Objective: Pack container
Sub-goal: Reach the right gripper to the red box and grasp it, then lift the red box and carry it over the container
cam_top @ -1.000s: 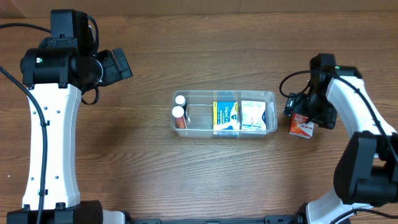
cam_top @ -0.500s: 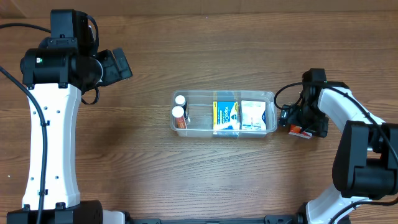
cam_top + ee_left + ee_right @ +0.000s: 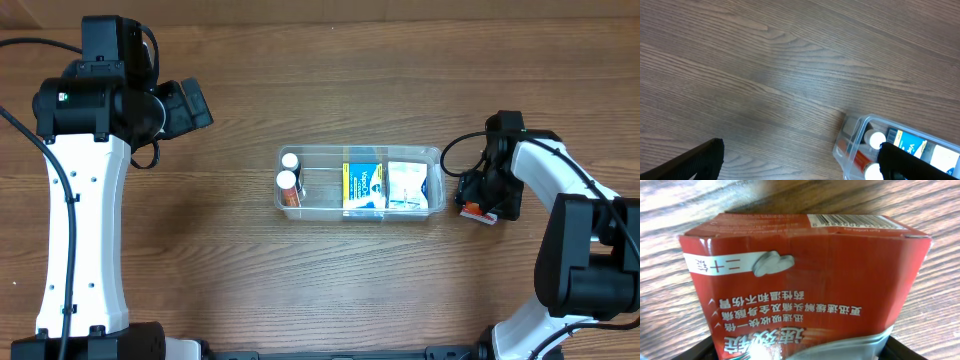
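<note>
The clear container (image 3: 360, 150) lies mid-table and shows at the lower right of the left wrist view (image 3: 852, 137). It holds two white-capped bottles (image 3: 287, 181), a blue-and-yellow box (image 3: 364, 186) and a white packet (image 3: 408, 186). A red box (image 3: 476, 213) with Chinese print lies on the table just right of the container. My right gripper (image 3: 490, 192) is over it, and the box (image 3: 805, 275) sits between the two fingers (image 3: 800, 351), which have not yet closed on its sides. My left gripper (image 3: 195, 103) is open and empty, raised at the far left (image 3: 800, 160).
Bare wood table (image 3: 360, 280) lies all round the container. The right arm's cable (image 3: 455, 150) loops near the container's right end.
My right gripper has come down onto the red box and shifted left toward the container, so most of the box is now hidden under it. The left arm has not moved.
</note>
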Robot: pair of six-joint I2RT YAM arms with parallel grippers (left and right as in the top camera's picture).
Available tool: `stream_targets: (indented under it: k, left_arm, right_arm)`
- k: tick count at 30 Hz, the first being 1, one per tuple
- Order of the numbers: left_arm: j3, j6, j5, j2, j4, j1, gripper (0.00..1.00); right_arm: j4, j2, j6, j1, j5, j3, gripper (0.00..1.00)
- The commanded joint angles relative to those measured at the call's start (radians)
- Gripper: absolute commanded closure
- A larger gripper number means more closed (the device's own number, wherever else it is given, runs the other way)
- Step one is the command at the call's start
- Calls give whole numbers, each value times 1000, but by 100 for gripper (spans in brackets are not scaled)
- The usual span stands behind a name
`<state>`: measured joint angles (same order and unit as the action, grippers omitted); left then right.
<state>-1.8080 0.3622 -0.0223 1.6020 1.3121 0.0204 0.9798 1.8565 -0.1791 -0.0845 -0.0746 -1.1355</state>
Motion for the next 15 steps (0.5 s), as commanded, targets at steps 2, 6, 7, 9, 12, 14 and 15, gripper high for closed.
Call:
stream_targets:
  k: [2,6,7,9,12,14,15]
  left_arm:
    - [-6,-19,11,1,0,3,0]
    - [-6,-19,11,1,0,3,0]
    - [-6,-19,11,1,0,3,0]
    - [-6,-19,11,1,0,3,0]
    - [-6,-19,11,1,0,3,0]
    - [-6,-19,11,1,0,3,0]
    - [-6,-19,11,1,-1,3,0]
  right_arm:
    - [46,5,5,-1,-3,-97,30]
    - [136,-9,3,0,-2,-190,32]
    - [159,-19,-2,0,-2,-216,32]
    - [206,-47,-6,4,8,-272,32]
    - [267,-115,-6,18,47,-357,31]
    - [283,-187,-6,41,109,-407,31]
    - [283,-224,-2,57,136,-422,31]
